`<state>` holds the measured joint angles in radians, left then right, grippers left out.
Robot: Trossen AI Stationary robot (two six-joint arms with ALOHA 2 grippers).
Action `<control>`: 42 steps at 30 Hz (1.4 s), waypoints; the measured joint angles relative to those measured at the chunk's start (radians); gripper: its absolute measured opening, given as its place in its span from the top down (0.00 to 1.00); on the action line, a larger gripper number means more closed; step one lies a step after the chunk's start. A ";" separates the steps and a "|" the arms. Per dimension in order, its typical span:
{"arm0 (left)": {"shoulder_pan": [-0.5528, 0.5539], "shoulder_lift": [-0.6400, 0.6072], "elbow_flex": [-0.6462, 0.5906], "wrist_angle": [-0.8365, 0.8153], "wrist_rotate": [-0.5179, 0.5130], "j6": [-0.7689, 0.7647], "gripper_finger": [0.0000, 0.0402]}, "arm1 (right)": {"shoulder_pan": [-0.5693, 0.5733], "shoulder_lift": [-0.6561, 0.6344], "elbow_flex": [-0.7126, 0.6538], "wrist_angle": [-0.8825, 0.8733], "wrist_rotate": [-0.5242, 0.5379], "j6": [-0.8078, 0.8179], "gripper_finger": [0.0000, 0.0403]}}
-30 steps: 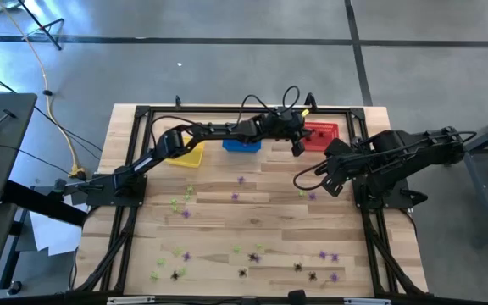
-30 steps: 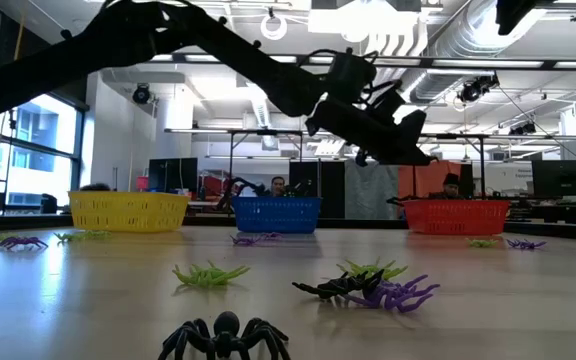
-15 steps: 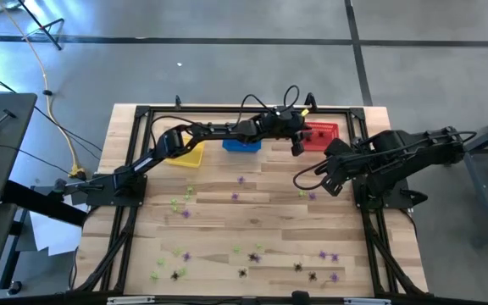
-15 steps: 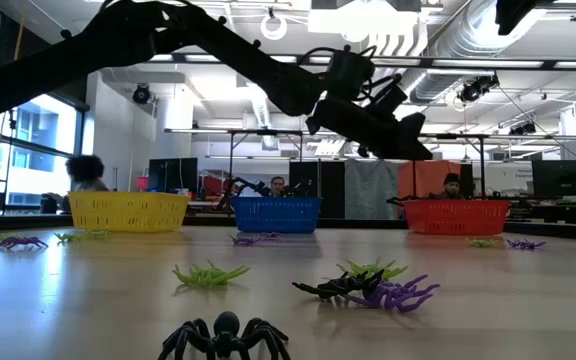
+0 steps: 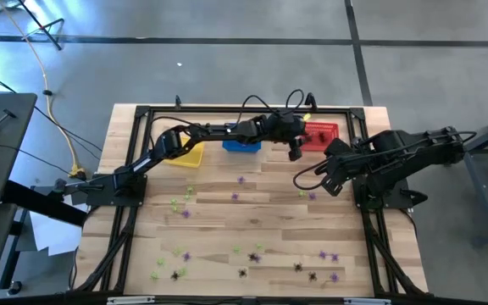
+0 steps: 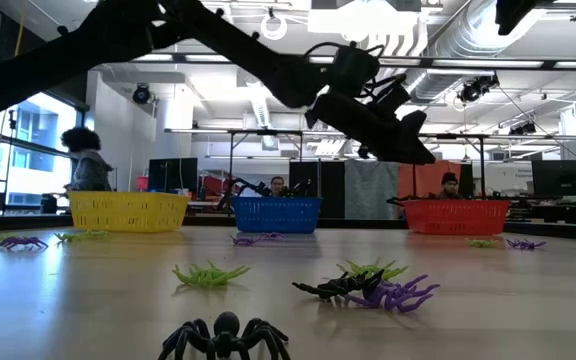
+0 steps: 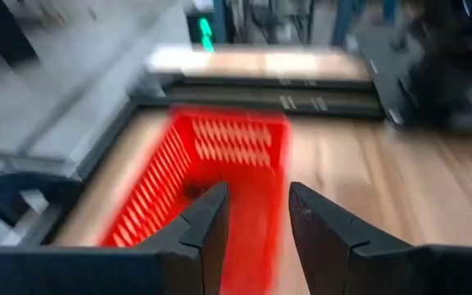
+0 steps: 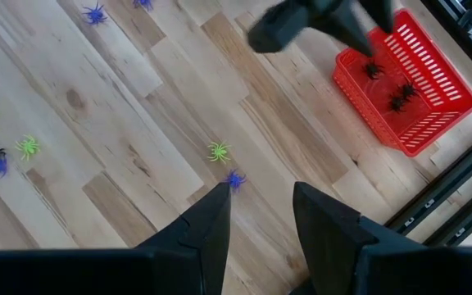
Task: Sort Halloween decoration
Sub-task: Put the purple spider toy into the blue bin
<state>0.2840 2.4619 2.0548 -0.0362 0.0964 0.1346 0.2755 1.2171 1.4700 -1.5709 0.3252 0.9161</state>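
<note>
Three black spiders (image 8: 388,88) are seen inside the red basket (image 5: 321,135) at the table's (image 5: 252,212) one o'clock edge. The left hand (image 5: 295,152), fingers parted and empty, is held just beside it; the right hand (image 5: 333,168), open, is poised at three o'clock.

One camera hangs high up and looks straight down on the whole wooden table (image 5: 252,212) and both arms. Another sits low at the table's edge and looks flat across it into the room; a black toy spider (image 6: 224,338) is very close to it. One camera rides on each arm's wrist and looks down past that arm's two dark fingers. All four views show the red basket (image 5: 320,135).
</note>
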 joint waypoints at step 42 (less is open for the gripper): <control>-0.233 -0.535 -0.750 -0.579 -0.288 -0.194 0.82 | 0.000 -0.007 -0.412 0.216 -0.119 -0.047 0.68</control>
<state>0.0515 1.9266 1.3045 -0.6150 -0.1912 -0.0590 0.2752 1.2098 1.0580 -1.3545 0.2062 0.8689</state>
